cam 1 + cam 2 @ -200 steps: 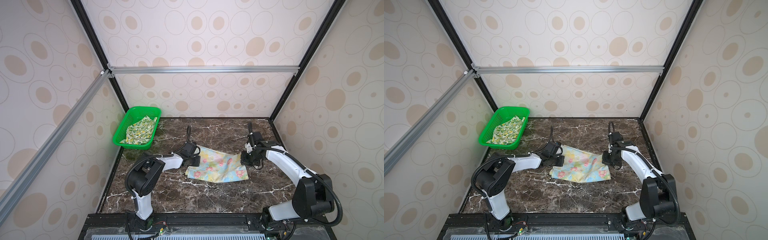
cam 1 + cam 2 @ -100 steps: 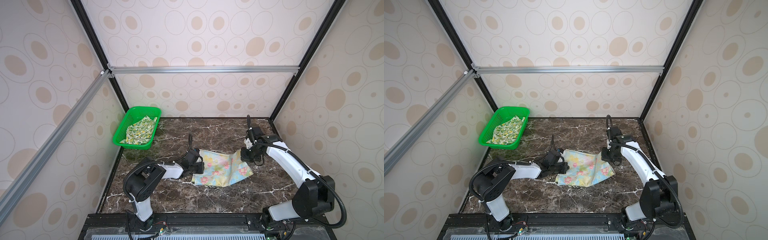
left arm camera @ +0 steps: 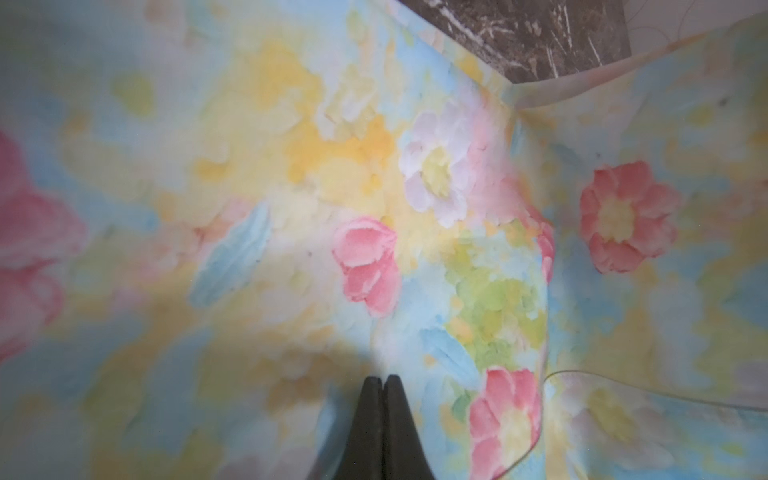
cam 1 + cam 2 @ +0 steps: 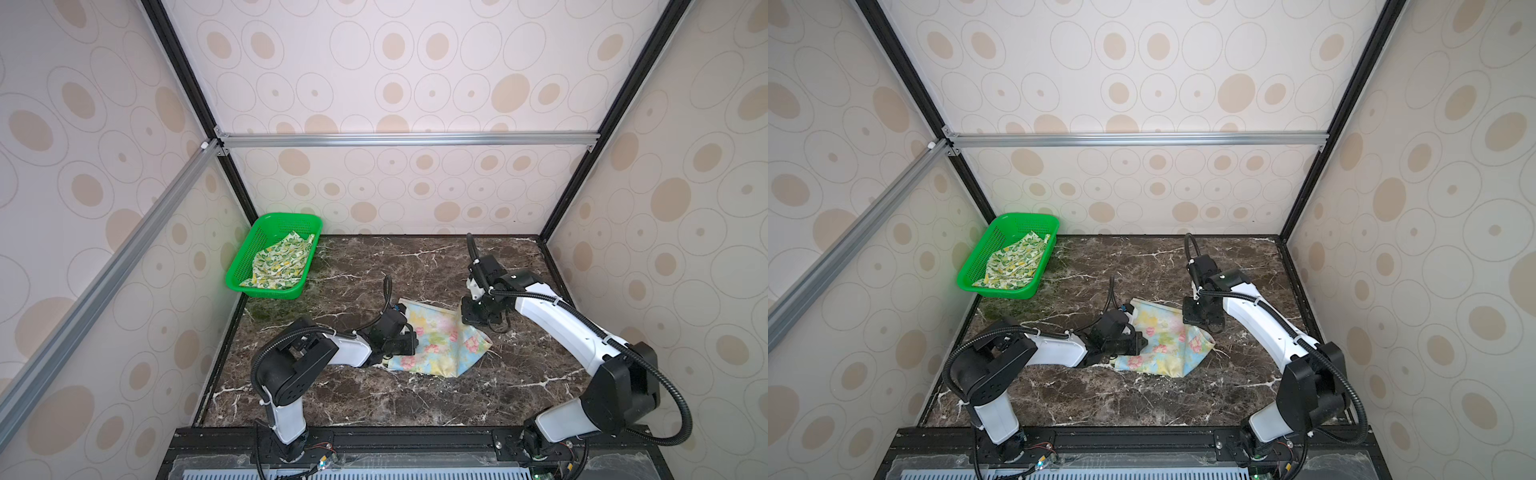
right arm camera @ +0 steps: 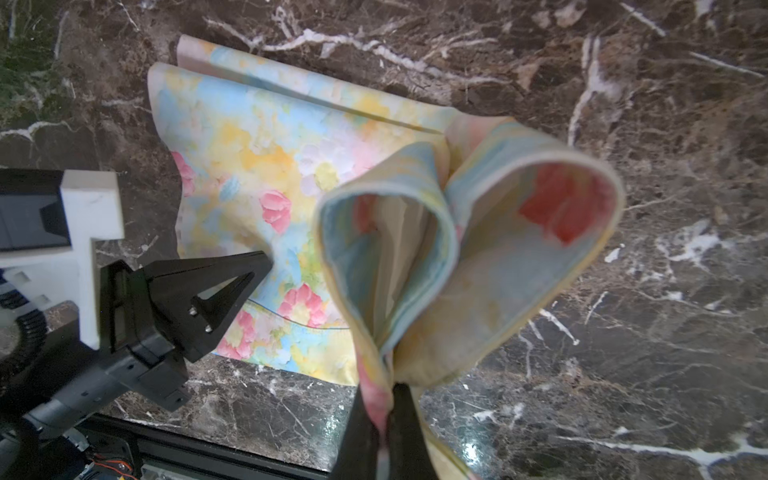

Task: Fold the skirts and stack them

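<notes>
The pastel blue-yellow skirt (image 4: 436, 345) with pink flowers lies mid-table in both top views (image 4: 1163, 347). My right gripper (image 4: 467, 322) is shut on its right edge and holds that edge lifted and curled over; in the right wrist view the cloth (image 5: 478, 249) bunches up from the closed right gripper (image 5: 384, 399). My left gripper (image 4: 415, 338) is shut and holds nothing, its tip resting on the skirt's left part (image 3: 291, 187); the left gripper (image 3: 382, 379) shows its tips together. The lemon-print skirt (image 4: 280, 264) lies crumpled in the green basket (image 4: 266, 291).
The green mesh basket (image 4: 996, 291) stands at the table's far left corner against the wall. The dark marble tabletop (image 4: 374, 395) is enclosed by patterned walls and black frame posts. Bare marble shows around the floral skirt (image 5: 623, 332).
The right gripper has lifted the skirt's right edge and carried it leftward, so the cloth covers less table. The left gripper has slid rightward onto the skirt.
</notes>
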Robot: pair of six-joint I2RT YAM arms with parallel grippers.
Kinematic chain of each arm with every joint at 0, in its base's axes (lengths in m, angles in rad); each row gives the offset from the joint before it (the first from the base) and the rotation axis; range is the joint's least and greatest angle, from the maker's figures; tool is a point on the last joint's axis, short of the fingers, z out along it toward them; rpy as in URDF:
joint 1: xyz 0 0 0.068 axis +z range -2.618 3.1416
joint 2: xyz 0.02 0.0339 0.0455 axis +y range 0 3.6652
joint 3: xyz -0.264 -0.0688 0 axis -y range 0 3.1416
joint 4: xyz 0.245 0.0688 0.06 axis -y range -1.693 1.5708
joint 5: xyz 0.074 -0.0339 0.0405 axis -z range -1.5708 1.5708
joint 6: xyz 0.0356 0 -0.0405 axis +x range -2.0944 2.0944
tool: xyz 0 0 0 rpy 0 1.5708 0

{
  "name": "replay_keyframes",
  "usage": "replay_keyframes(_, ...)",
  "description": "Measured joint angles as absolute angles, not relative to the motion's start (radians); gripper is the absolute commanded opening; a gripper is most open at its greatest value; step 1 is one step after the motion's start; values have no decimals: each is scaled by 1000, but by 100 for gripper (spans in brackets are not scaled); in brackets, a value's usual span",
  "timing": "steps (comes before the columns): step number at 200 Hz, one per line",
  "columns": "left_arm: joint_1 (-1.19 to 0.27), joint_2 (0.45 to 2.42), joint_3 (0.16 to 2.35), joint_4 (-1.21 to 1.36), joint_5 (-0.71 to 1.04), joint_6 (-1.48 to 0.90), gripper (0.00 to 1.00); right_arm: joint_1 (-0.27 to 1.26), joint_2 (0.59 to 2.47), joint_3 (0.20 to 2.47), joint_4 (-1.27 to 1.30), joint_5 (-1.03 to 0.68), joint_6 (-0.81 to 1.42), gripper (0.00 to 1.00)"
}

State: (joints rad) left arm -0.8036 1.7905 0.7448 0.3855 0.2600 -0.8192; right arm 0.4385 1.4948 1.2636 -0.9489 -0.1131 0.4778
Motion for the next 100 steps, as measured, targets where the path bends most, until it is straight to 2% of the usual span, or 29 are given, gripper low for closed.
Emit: replay_keyframes(100,-811,1797,759,375,249,-830,0,539,1546,1265,-778,-162,623,0)
